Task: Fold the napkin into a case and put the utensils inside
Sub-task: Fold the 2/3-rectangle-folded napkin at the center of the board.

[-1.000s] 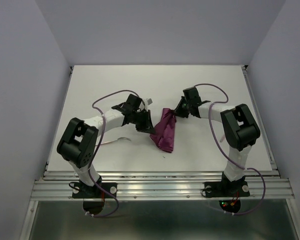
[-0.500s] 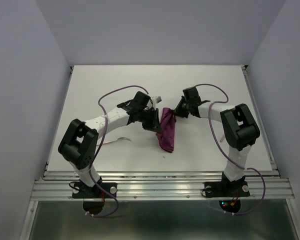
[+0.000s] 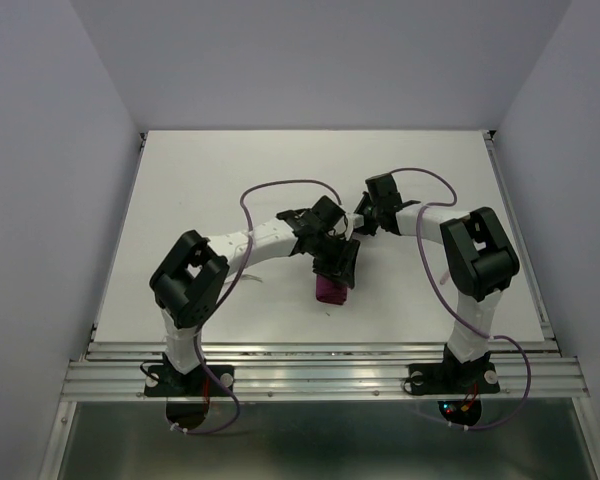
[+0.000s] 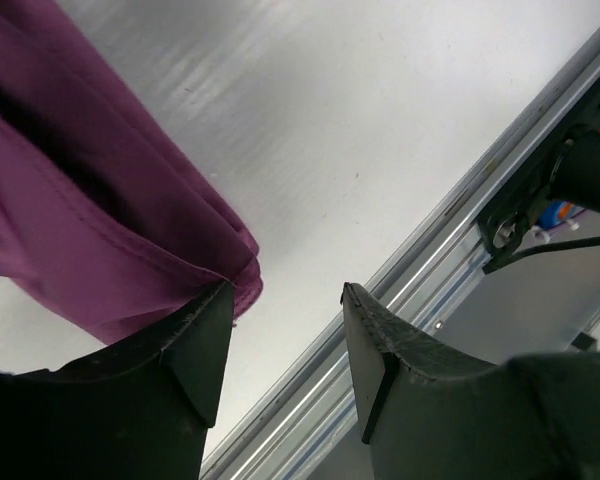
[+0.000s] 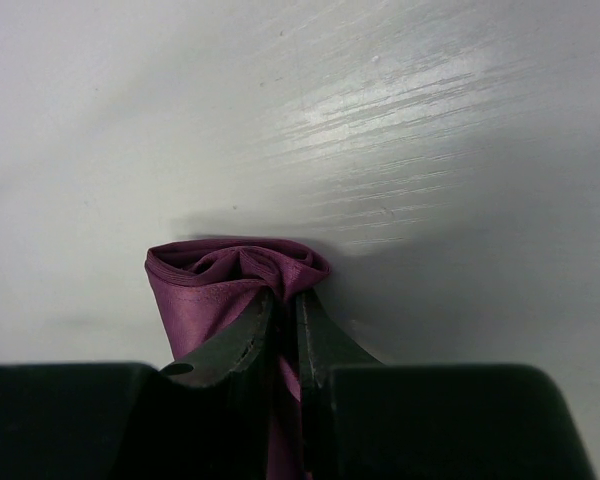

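We start at our left gripper [image 3: 336,262]. A second ago it was clamped shut at the left edge of a wider, spread napkin. Now it has swung across to the right and sits over the cloth with its jaws parted and nothing between them. In the left wrist view the two black, wedge-shaped fingers stand apart around bare table, and the napkin [image 4: 90,200] lies against the outer side of the left finger, just touching its tip.

The napkin has narrowed since then. From above, only a short burgundy-purple end [image 3: 330,290] shows on the near side of our left gripper, and the rest is hidden under it. The fabric is thin and soft, with a slight sheen, and falls in smooth layered folds with a rounded hem.

Just beyond, our right gripper [image 3: 352,232] has not moved. It pinches the far end of the cloth, its fingers nearly together on a bunched, crumpled tuft [image 5: 225,275] that pokes out ahead of the fingertips.

The table [image 3: 180,190] beneath is white and matte, with fine brushed streaks. A ribbed metal rail [image 4: 450,235] runs past our left gripper.
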Available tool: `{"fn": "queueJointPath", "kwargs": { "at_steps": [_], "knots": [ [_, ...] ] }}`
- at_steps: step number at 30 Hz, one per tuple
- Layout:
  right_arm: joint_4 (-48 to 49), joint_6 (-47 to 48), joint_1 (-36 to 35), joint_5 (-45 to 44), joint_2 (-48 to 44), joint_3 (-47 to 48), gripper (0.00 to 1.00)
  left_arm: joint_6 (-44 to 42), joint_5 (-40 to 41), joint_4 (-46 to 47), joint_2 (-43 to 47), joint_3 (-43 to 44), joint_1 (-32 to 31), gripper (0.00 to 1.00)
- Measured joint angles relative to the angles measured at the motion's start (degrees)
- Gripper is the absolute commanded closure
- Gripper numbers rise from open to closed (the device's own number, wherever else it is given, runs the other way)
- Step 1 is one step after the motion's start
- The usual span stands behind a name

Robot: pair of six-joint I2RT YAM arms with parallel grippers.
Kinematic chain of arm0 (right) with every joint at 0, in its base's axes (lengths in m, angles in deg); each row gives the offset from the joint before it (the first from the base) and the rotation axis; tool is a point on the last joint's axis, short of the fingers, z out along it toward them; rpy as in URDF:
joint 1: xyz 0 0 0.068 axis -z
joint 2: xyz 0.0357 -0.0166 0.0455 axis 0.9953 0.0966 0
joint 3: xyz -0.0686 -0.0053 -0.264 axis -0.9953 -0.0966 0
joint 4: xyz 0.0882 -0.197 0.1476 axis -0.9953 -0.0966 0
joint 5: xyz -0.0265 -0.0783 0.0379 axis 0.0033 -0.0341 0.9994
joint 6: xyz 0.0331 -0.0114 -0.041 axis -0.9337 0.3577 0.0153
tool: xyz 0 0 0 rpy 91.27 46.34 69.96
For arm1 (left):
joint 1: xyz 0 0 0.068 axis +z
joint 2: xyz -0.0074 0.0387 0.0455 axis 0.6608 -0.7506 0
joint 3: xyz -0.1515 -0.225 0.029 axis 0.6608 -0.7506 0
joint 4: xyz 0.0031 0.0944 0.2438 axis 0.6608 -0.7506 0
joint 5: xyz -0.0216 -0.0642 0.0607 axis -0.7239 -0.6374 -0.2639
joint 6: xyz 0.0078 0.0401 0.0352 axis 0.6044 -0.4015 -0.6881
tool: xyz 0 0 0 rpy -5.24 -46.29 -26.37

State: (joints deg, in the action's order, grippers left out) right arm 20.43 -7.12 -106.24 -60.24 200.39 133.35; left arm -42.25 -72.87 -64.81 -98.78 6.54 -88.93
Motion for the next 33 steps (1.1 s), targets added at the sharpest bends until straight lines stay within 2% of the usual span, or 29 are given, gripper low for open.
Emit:
{"fn": "queueJointPath", "kwargs": {
  "at_steps": [5,11,13,14,15,20,26,28,29,32,33],
  "knots": [
    [0.1,-0.1,0.0,0.0,0.0,0.0,0.99,-2.1,1.8,-3.0,-0.5,2.9,-2.3,0.48],
    [0.2,-0.1,0.0,0.0,0.0,-0.1,0.99,-2.5,2.0,-2.6,3.1,2.6,0.7,0.62],
    [0.2,0.0,0.0,0.0,0.0,-0.1,0.99,-2.1,1.4,-1.3,5.7,1.3,2.5,0.78],
    [0.2,0.0,0.0,0.0,0.0,-0.1,0.99,-1.9,1.1,-0.7,6.8,0.7,3.3,0.93],
    [0.3,0.0,0.0,0.0,0.0,-0.2,0.99,-1.2,0.9,0.1,7.8,0.2,4.2,1.0],
    [0.6,0.0,0.0,0.0,0.0,-0.3,0.99,1.1,2.1,2.3,7.5,-1.2,8.1,1.0],
    [0.6,0.2,0.0,0.1,0.0,-0.3,0.94,3.7,5.4,4.0,1.4,-1.2,9.8,1.0],
    [0.6,0.2,0.0,0.1,0.0,-0.3,0.86,4.2,5.5,4.2,-1.5,-1.2,9.4,1.0],
    [0.6,0.2,0.0,0.1,0.0,-0.3,0.76,4.2,5.4,4.4,-2.9,-1.2,8.9,1.0],
    [0.6,0.0,0.0,0.2,-0.1,-0.3,0.57,4.3,4.7,4.7,-5.3,-1.2,7.5,1.0],
    [0.8,0.5,0.0,0.3,-0.4,-0.2,0.46,4.3,4.4,4.9,-5.7,-1.2,7.0,1.0]
  ]
}}
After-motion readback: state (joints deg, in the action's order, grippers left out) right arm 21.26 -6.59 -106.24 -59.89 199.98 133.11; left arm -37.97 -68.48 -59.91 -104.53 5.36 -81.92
